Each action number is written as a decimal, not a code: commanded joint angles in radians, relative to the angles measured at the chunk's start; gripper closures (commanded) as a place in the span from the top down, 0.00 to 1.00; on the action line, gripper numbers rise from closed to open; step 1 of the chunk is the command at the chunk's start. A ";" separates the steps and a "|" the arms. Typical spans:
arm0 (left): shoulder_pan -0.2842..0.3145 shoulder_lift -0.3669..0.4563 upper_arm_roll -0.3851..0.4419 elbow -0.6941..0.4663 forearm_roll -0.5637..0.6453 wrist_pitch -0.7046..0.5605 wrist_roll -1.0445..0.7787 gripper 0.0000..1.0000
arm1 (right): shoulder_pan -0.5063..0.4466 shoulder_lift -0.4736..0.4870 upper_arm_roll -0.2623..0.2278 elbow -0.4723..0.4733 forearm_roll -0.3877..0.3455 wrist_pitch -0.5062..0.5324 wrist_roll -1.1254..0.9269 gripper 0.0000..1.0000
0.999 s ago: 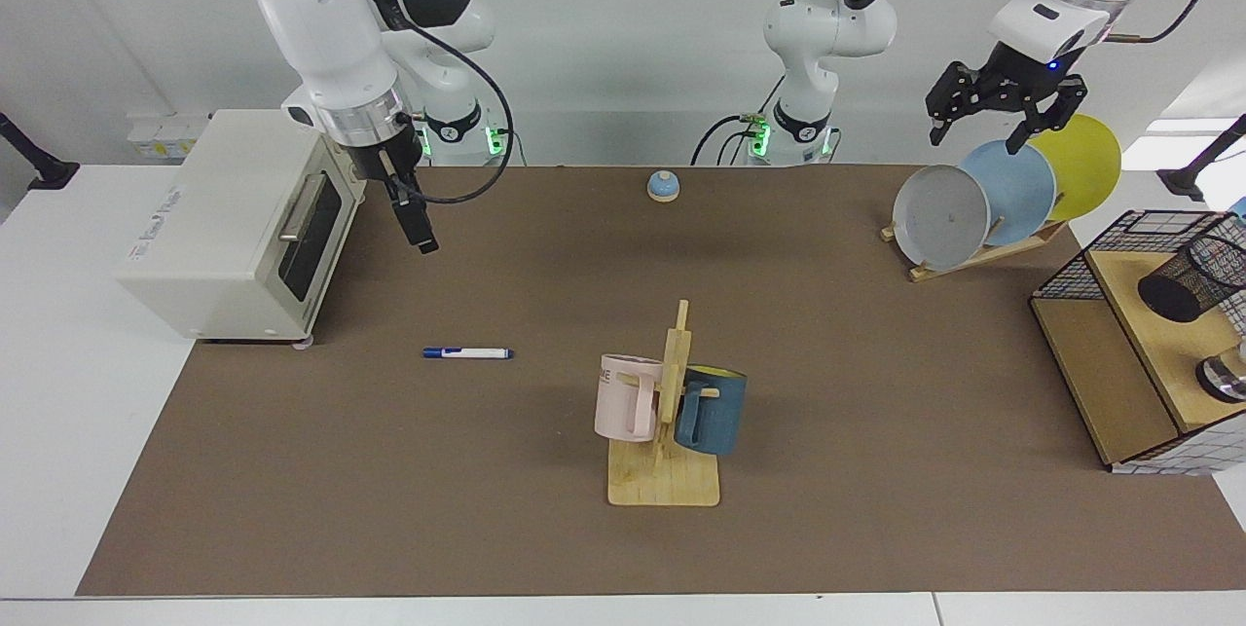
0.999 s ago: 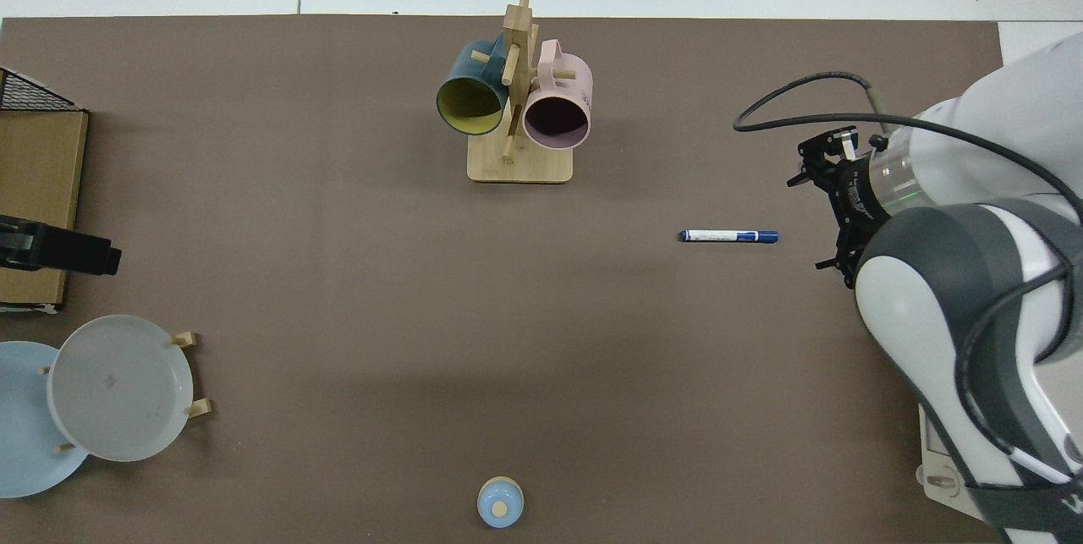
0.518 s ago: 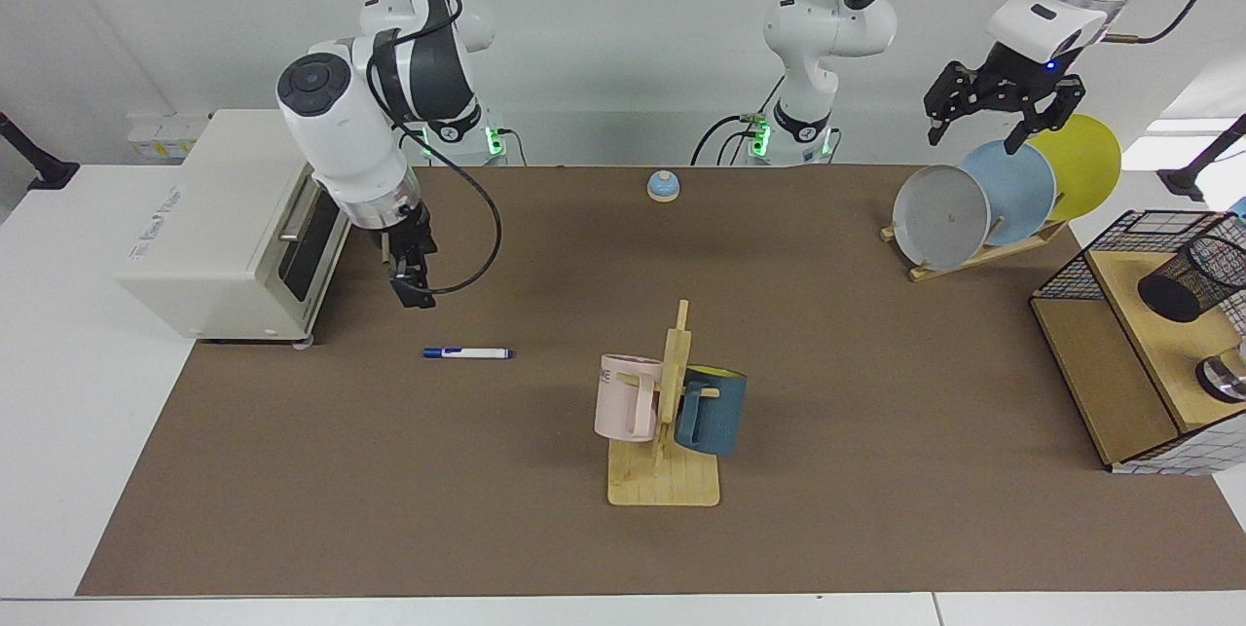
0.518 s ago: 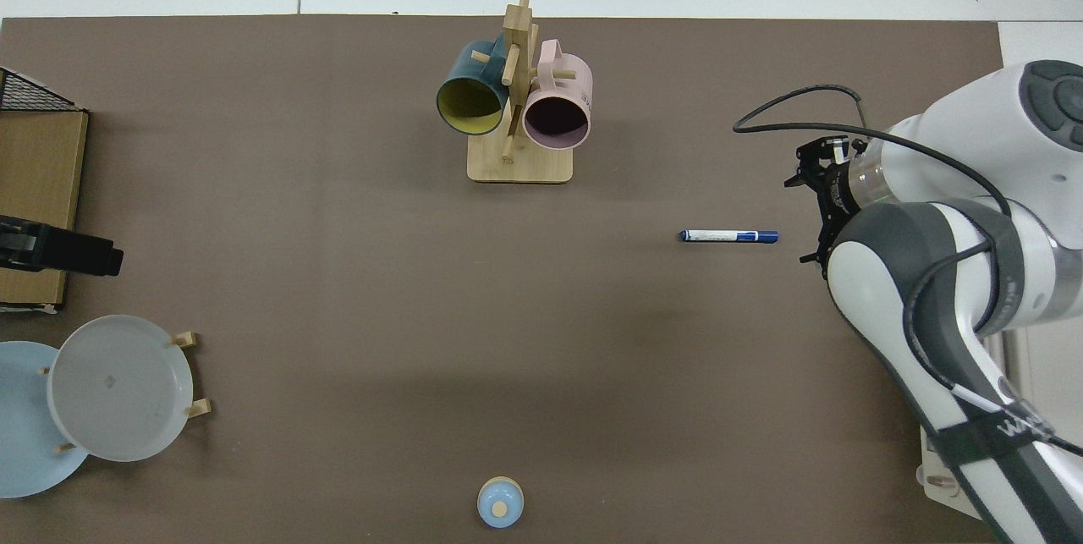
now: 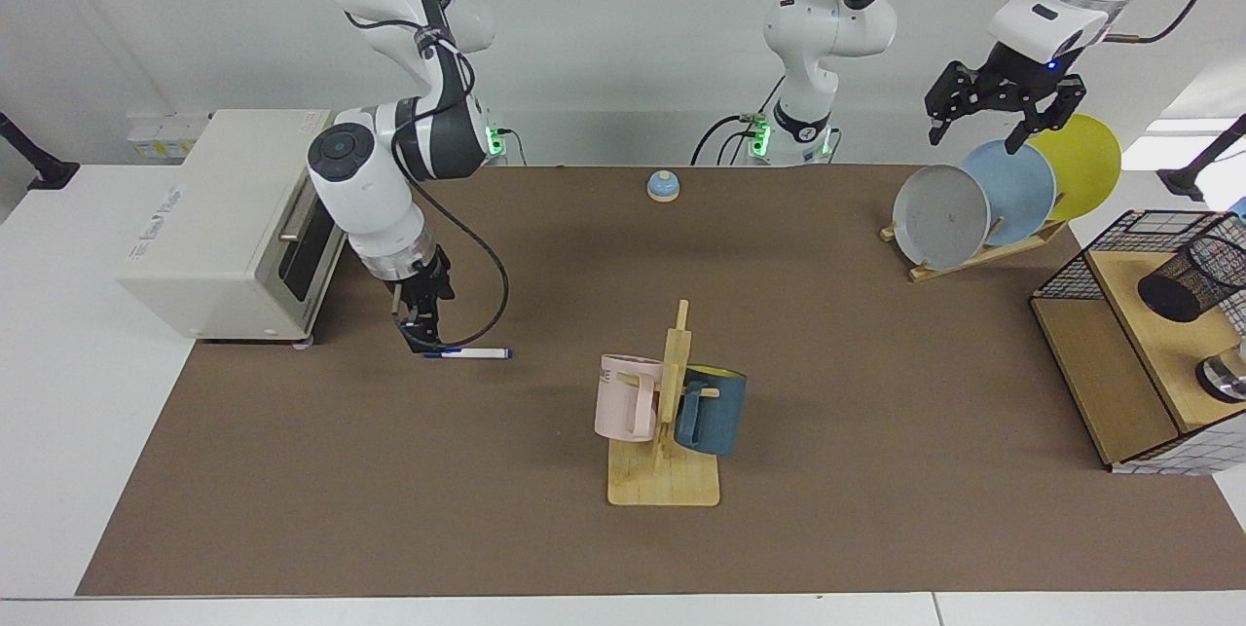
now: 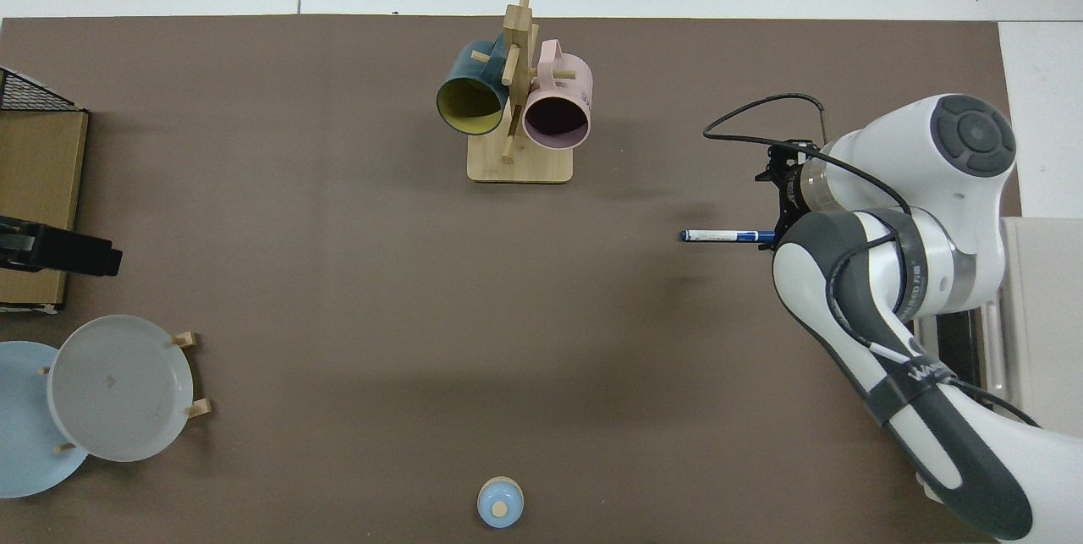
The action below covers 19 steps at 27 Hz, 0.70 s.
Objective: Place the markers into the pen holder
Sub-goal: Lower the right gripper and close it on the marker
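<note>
**Right arm down at marker's capped end**

Since the earlier frames the right arm has swung off the toaster oven [image 5: 229, 217] and dropped; the right gripper [image 5: 421, 332] now sits low over the brown mat [image 5: 623, 548], right at the marker's left end. Left arm waits, unchanged, with the left gripper [image 5: 1003, 105] fingers spread apart above the plate rack [image 5: 983, 251] at far right.

Marker [image 5: 477, 352] lies flat on the mat, long axis running left-right, blue cap under the right gripper, white barrel pointing toward the mug tree [image 5: 667, 412]. Right arm is much the nearer one. Its fingers are apart.

Pen holder [image 5: 1190, 280] stands upright on the wooden shelf of the wire frame [image 5: 1090, 261], far right, well apart from the marker. A long carry or handover seems likely. Small bell [image 5: 663, 185] at the far edge.
</note>
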 commanded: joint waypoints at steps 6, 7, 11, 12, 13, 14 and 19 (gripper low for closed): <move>0.001 -0.010 0.000 0.002 0.012 -0.015 -0.005 1.00 | -0.001 0.086 0.005 -0.027 0.005 0.113 0.037 0.99; 0.001 -0.010 0.000 0.002 0.012 -0.014 -0.005 1.00 | -0.001 0.093 0.003 -0.026 0.005 0.117 0.037 0.99; 0.001 -0.010 0.000 0.002 0.012 -0.015 -0.005 1.00 | 0.011 0.109 0.003 -0.027 0.005 0.137 0.037 0.99; -0.001 -0.010 0.000 0.002 0.012 -0.015 -0.005 1.00 | 0.011 0.113 0.003 -0.027 0.005 0.139 0.037 0.99; -0.001 -0.010 0.000 0.002 0.012 -0.015 -0.005 1.00 | 0.010 0.116 0.003 -0.027 0.005 0.139 0.035 0.99; -0.001 -0.010 0.000 0.002 0.012 -0.015 -0.005 1.00 | 0.010 0.118 0.003 -0.027 0.005 0.141 0.035 0.99; 0.001 -0.010 0.000 0.002 0.012 -0.015 -0.005 1.00 | 0.011 0.127 0.003 -0.035 0.005 0.141 0.033 0.99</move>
